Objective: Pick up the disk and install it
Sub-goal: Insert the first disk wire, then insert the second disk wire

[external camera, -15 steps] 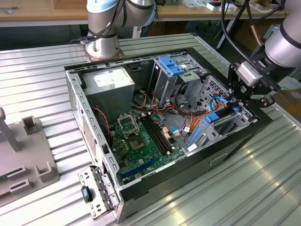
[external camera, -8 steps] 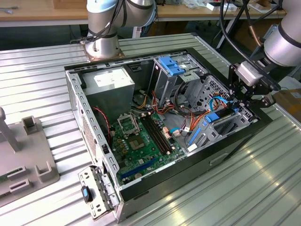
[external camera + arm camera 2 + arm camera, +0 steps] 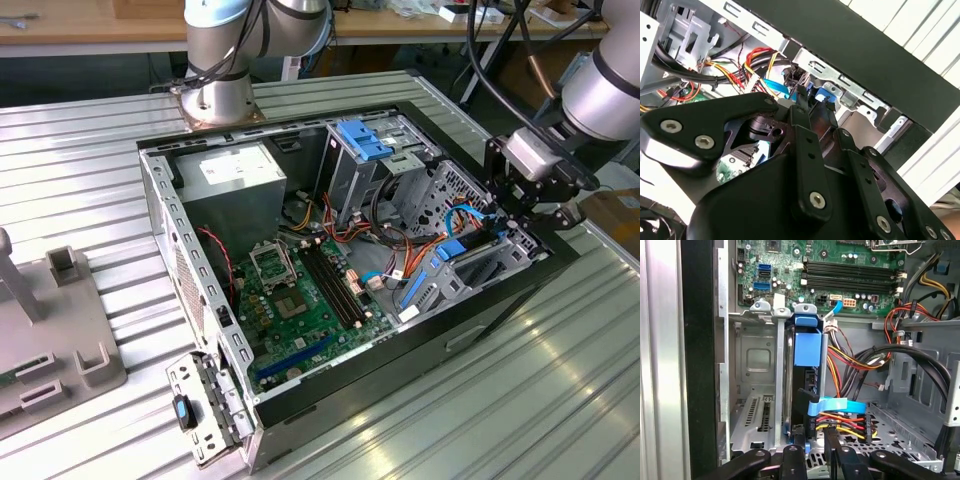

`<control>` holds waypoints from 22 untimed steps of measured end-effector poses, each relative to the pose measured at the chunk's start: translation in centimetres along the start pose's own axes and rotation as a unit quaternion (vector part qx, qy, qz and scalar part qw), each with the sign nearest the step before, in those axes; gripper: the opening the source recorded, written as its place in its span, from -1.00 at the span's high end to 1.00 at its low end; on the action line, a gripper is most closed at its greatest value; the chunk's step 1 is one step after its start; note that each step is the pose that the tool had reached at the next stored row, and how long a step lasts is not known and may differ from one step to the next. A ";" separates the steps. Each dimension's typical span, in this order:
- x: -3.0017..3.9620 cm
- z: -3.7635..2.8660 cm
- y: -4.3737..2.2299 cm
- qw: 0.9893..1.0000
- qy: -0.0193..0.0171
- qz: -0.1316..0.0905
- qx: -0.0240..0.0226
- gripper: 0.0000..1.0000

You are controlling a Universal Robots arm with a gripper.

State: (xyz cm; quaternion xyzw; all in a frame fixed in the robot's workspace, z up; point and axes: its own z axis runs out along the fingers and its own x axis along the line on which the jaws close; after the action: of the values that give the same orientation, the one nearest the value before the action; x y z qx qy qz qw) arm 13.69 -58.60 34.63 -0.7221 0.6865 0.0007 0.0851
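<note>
A ribbed metal tabletop (image 3: 560, 400) carries an open computer case (image 3: 330, 390), its green motherboard (image 3: 300, 290) exposed. The disk (image 3: 805, 370) stands on edge in the drive cage (image 3: 755, 390) at the case's front corner, blue rails upward — seated between grey perforated steel walls. Red, yellow and black cables (image 3: 860, 360) crowd beside it, a flat blue cable (image 3: 832, 405) crossing its end. The black gripper (image 3: 812, 450) hovers just above; whether its fingers grip anything cannot be told.
</note>
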 end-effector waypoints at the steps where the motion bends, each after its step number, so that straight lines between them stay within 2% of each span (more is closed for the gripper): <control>1: 0.00 0.00 0.00 1.000 0.000 0.000 -0.003 0.40; 4: 0.13 -0.02 0.07 1.000 0.001 0.003 -0.022 0.40; 5: 0.26 -0.06 0.27 1.000 0.000 0.003 -0.025 0.40; 6: 0.38 -0.20 0.28 1.000 -0.002 0.004 -0.030 0.40; 8: 0.38 -0.20 0.28 1.000 -0.002 0.004 -0.030 0.40; 12: 0.35 -0.27 0.83 1.000 -0.002 0.004 -0.030 0.40; 15: 0.34 -0.29 1.01 1.000 -0.002 0.004 -0.030 0.40; 22: 0.33 -0.30 1.10 1.000 -0.002 0.004 -0.030 0.40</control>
State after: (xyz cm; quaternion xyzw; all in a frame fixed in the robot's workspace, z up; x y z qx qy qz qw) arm 12.59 -59.02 34.75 -0.7218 0.6888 0.0227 0.0646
